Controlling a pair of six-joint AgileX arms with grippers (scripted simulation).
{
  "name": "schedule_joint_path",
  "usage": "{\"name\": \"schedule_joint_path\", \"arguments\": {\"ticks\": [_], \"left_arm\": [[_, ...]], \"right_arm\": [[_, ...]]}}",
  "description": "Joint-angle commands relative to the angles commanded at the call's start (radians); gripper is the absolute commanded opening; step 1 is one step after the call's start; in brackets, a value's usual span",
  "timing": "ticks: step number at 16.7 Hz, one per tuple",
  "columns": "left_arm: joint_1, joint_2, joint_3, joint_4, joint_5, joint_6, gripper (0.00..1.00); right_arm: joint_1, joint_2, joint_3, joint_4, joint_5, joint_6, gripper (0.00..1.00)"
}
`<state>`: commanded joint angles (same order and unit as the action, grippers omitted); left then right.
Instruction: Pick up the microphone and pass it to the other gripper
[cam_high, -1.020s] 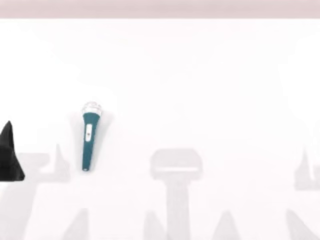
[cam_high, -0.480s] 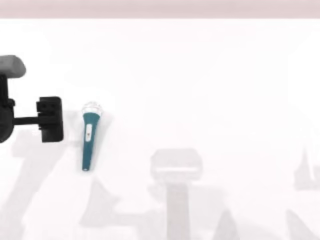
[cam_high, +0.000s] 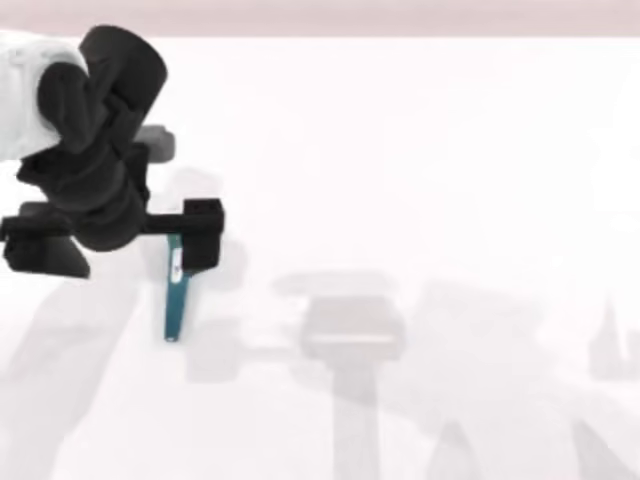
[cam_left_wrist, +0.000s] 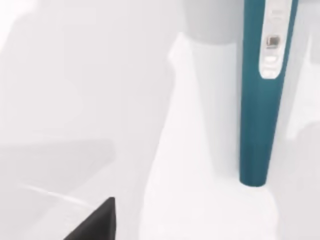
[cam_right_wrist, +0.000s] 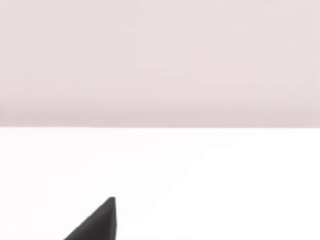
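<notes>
One item is lying on the white surface (cam_high: 420, 180), toward the top view's left: a small handheld microphone with a slim teal handle and white switch (cam_high: 176, 295). Its handle is pointing toward the near edge, and its head end is sitting hidden beneath the black left end effector (cam_high: 200, 236).

Left end effector: hanging directly over the upper part of the microphone, at the end of the bulky black arm reaching in from the left edge. Whether it is spread or clenched cannot be told; the top view is showing only its black block from above, and the left wrist view is showing a single dark fingertip (cam_left_wrist: 97, 222) well apart from the teal handle (cam_left_wrist: 262, 100). The microphone appears to be resting free on the surface, not gripped.

Right end effector: not appearing in the top view. The right wrist view is showing one dark fingertip (cam_right_wrist: 97, 222) over bare surface, so its state cannot be told either.

Risks, judged from this position:
- The handle is slim and round, so a closure landing off its axis is likely to roll or flick it sideways.
- A descent onto the head end, rather than around the handle, is likely to pin or tip the microphone.
- A grip taken mid-handle is leaving little free length for the receiving end effector.
</notes>
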<state>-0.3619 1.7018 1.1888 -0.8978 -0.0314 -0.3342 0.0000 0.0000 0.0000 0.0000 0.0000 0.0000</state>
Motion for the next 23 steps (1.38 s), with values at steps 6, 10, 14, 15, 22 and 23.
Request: {"name": "schedule_joint_path", "arguments": {"ticks": [6,10,14,15,22,23], "left_arm": [[-0.02,0.085,0.063,-0.047,0.0,-0.018,1.0],[-0.016,0.092,0.052,-0.029,0.0,-0.016,1.0],[-0.014,0.173,-0.01,0.116,0.001,-0.01,1.0],[-0.013,0.2,-0.03,0.166,0.001,-0.009,1.0],[-0.009,0.293,-0.098,0.322,0.002,-0.004,1.0],[-0.009,0.293,-0.098,0.322,0.002,-0.004,1.0]], "right_arm": [[0.0,0.0,0.0,0.0,0.0,0.0,1.0],[0.0,0.0,0.0,0.0,0.0,0.0,1.0],[0.0,0.0,0.0,0.0,0.0,0.0,1.0],[0.0,0.0,0.0,0.0,0.0,0.0,1.0],[0.0,0.0,0.0,0.0,0.0,0.0,1.0],[0.0,0.0,0.0,0.0,0.0,0.0,1.0]]}}
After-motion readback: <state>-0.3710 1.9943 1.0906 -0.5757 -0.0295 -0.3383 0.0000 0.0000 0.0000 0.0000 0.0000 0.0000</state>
